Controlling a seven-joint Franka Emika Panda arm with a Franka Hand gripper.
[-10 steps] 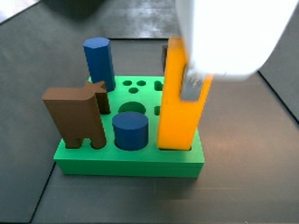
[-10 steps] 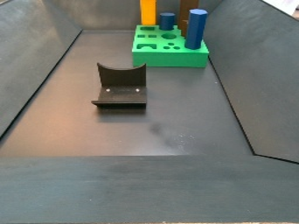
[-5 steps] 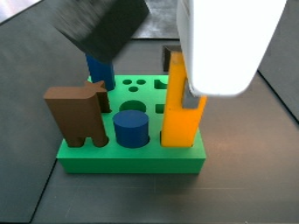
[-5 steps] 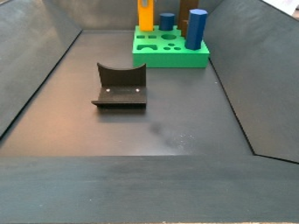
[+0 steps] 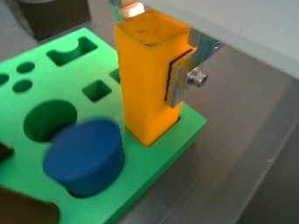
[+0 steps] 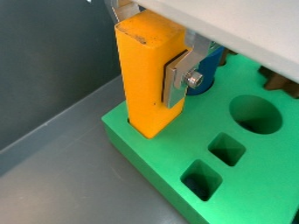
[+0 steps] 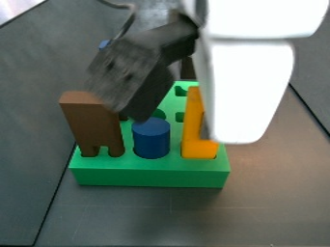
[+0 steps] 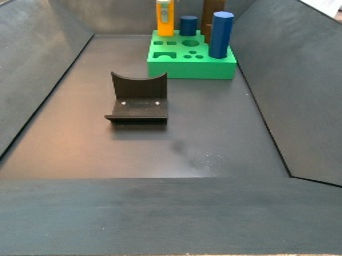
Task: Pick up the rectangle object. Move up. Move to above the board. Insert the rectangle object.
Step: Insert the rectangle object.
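Note:
The rectangle object is a tall orange-yellow block standing upright with its lower end inside a hole at a corner of the green board. My gripper is shut on its upper part; a silver finger presses flat against its side. Both wrist views show this grip, with the gripper around the block on the board. In a side view the block is half hidden by the blurred white gripper body. The far side view shows the block on the board.
A short blue cylinder and a brown notched block stand in the board beside the orange block. A tall blue post stands at its far side. The dark fixture stands mid-floor. Sloped grey walls enclose the floor.
The orange block has gone down deeper into its hole in the board. The gripper and dark arm have come down with it and now cover more of the near side view.

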